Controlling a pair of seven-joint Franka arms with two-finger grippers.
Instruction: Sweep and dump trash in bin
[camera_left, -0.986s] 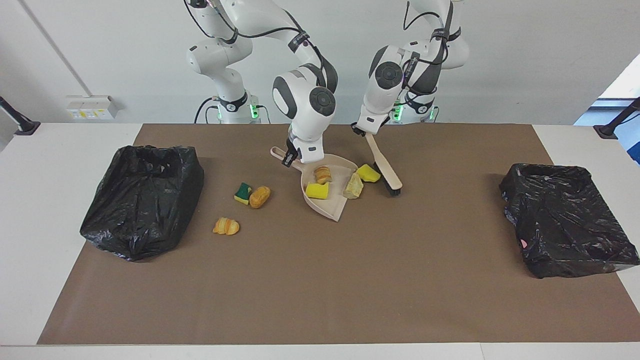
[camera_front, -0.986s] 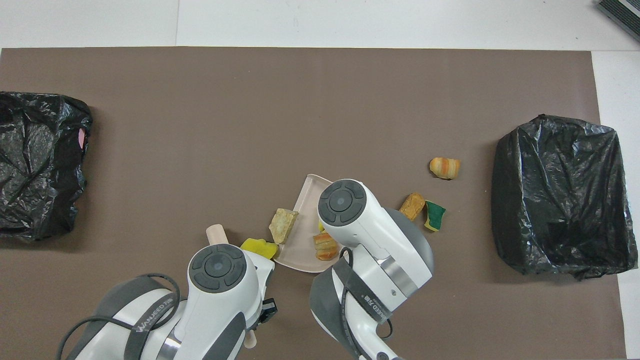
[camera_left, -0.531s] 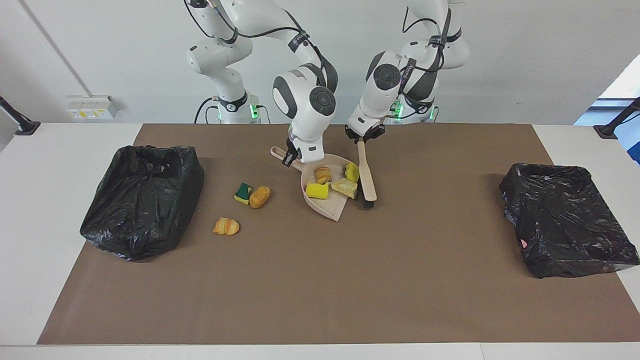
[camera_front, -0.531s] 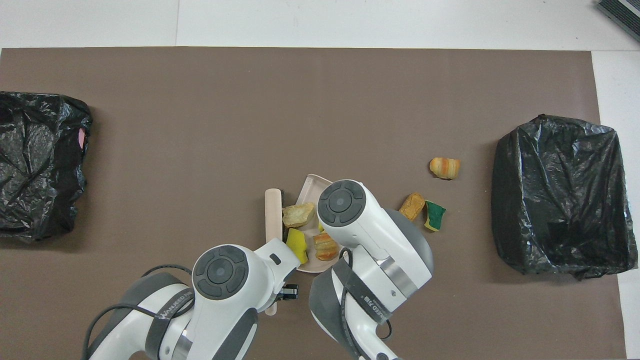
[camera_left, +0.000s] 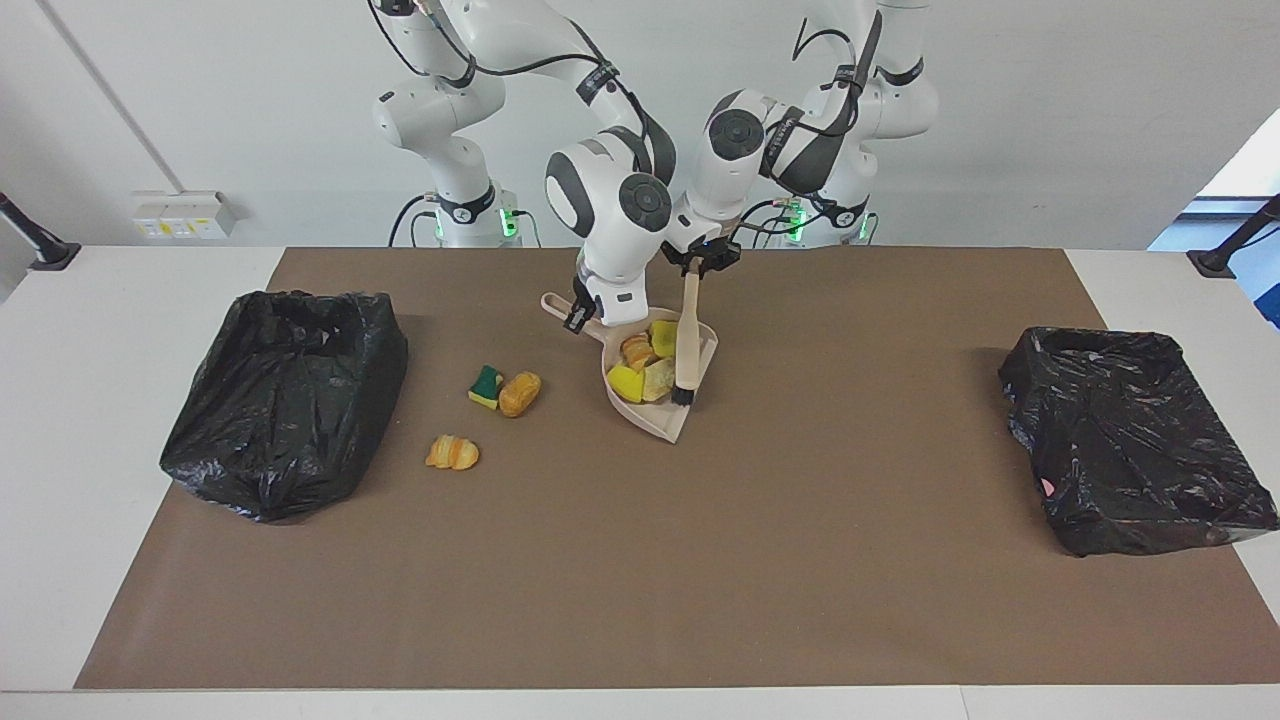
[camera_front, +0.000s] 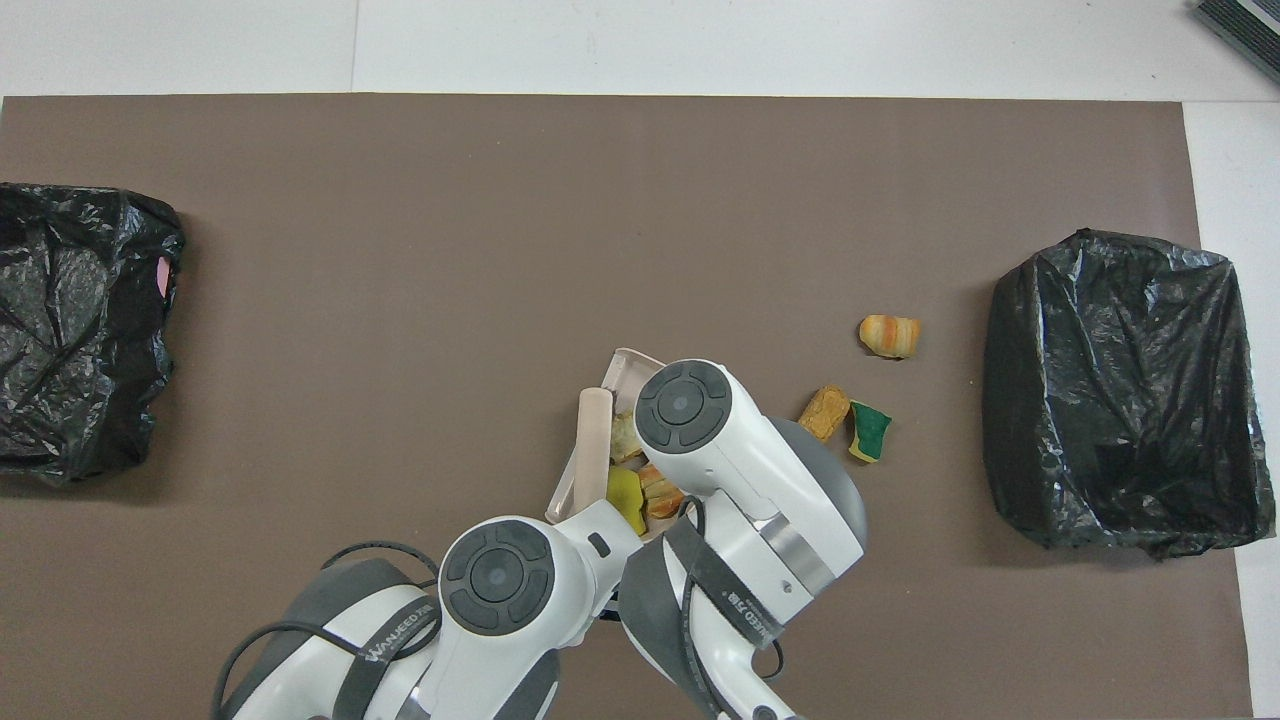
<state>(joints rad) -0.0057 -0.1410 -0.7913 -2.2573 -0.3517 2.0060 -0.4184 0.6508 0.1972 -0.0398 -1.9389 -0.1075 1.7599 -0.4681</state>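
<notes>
The beige dustpan (camera_left: 655, 415) (camera_front: 625, 368) lies on the brown mat with several bits of trash in it: two yellow sponge chunks (camera_left: 627, 381), a croissant piece (camera_left: 637, 350) and a pale lump (camera_left: 657, 378). My right gripper (camera_left: 577, 317) is shut on the pan's handle. My left gripper (camera_left: 697, 262) is shut on the handle of the beige brush (camera_left: 687, 340) (camera_front: 592, 440), whose black bristles rest in the pan's mouth against the trash. Loose on the mat toward the right arm's end lie a green-and-yellow sponge (camera_left: 487, 386) (camera_front: 870, 430), a bread piece (camera_left: 519, 393) (camera_front: 824, 412) and a croissant (camera_left: 453, 452) (camera_front: 889, 335).
A bin lined with a black bag (camera_left: 285, 400) (camera_front: 1120, 390) stands at the right arm's end of the mat. A second black-lined bin (camera_left: 1135, 440) (camera_front: 75, 330) stands at the left arm's end. In the overhead view both arms cover their grippers.
My left gripper has swung the brush toward the dustpan, pushing a yellow sponge chunk and the pale lump into it. The dustpan and right gripper have stayed put.
</notes>
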